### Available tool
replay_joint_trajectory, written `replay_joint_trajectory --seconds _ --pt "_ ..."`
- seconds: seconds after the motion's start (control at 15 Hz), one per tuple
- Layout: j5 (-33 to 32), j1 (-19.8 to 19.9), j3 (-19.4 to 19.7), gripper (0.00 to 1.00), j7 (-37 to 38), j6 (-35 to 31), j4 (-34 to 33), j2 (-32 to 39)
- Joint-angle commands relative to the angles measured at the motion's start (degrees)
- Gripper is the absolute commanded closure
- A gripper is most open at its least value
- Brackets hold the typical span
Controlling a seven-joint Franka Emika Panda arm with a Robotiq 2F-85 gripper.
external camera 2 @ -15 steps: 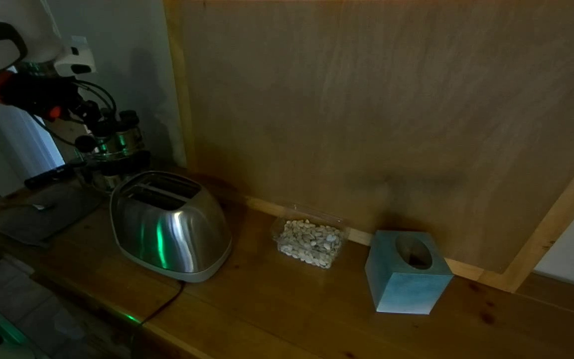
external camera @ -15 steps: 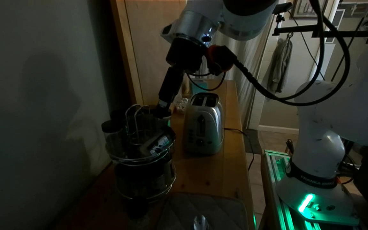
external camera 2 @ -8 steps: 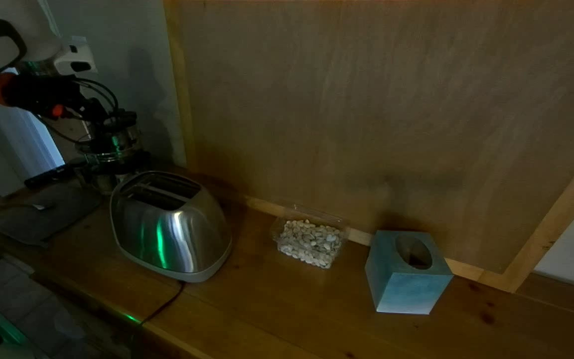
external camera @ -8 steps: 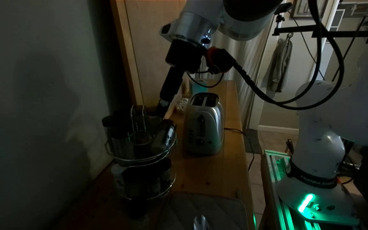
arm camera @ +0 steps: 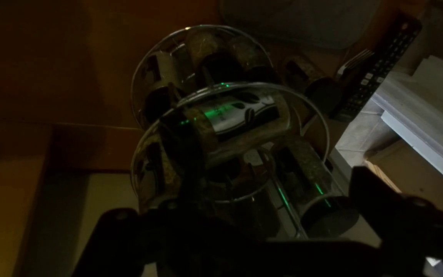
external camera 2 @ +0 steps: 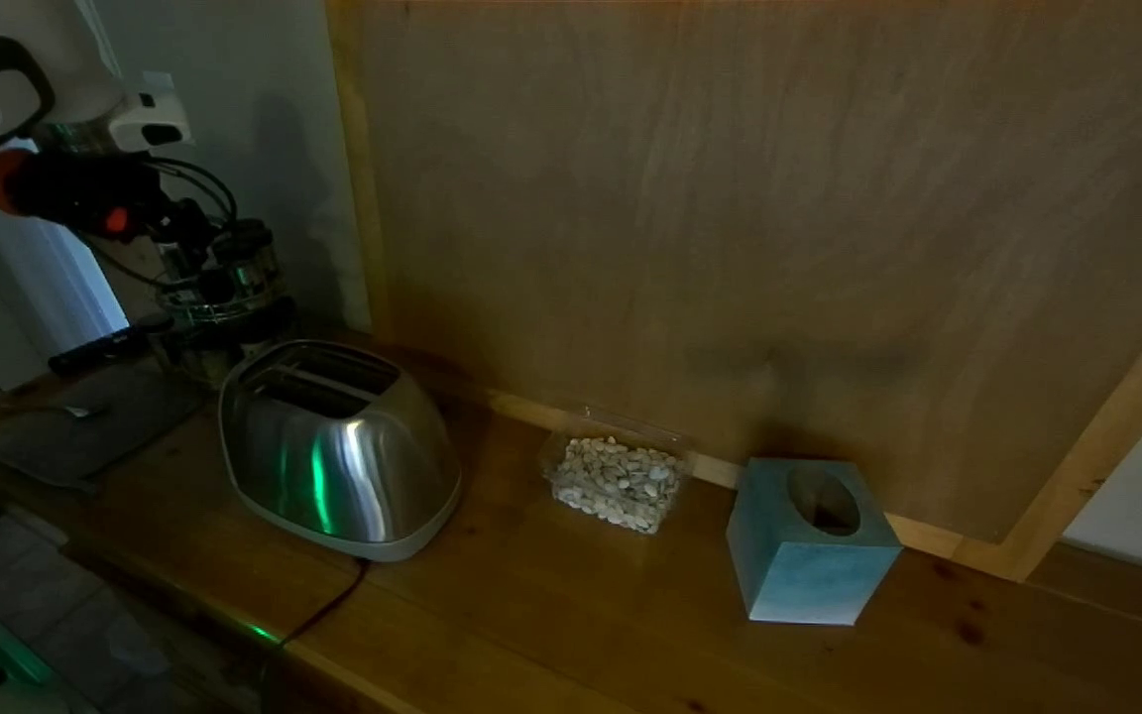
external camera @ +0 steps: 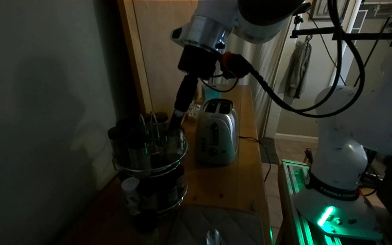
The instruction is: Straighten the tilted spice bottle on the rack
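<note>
Much shadowed: held wide-spread black gripper near tilted, dark-capped cylindrical glass spice bottle on round metal-wire rack.

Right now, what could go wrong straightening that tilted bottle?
The tilted bottle could slip over the thin wire rim of the rack. The open hand might knock the neighbouring jar, close by in the wrist view. In this gloom, contact between hand and bottle can't be made out, so a grip may miss.
</note>
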State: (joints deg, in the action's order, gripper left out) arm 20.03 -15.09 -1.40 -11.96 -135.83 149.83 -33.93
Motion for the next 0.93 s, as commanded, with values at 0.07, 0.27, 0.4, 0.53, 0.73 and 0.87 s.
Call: replay_joint_trajectory --seconds 0.07,0.27,0.4,0.53,0.73,0.87 --pt "-6.9 3.2 -0.9 0.00 0.8 2.5 -0.7 0.6" --pt "-7.8 3.0 -0.1 0.00 0.0 3.2 -0.7 1.2" --pt "-6.5 2.2 0.6 0.00 -0.9 4.1 -0.7 2.0" --pt "-5.9 1.8 0.8 0.00 -1.6 4.2 -0.6 3.0" --pt "-4.4 0.8 0.9 0.00 -2.7 2.2 -0.3 4.5" --pt "-3.7 0.3 0.9 0.00 -3.2 1.2 -0.4 5.3"
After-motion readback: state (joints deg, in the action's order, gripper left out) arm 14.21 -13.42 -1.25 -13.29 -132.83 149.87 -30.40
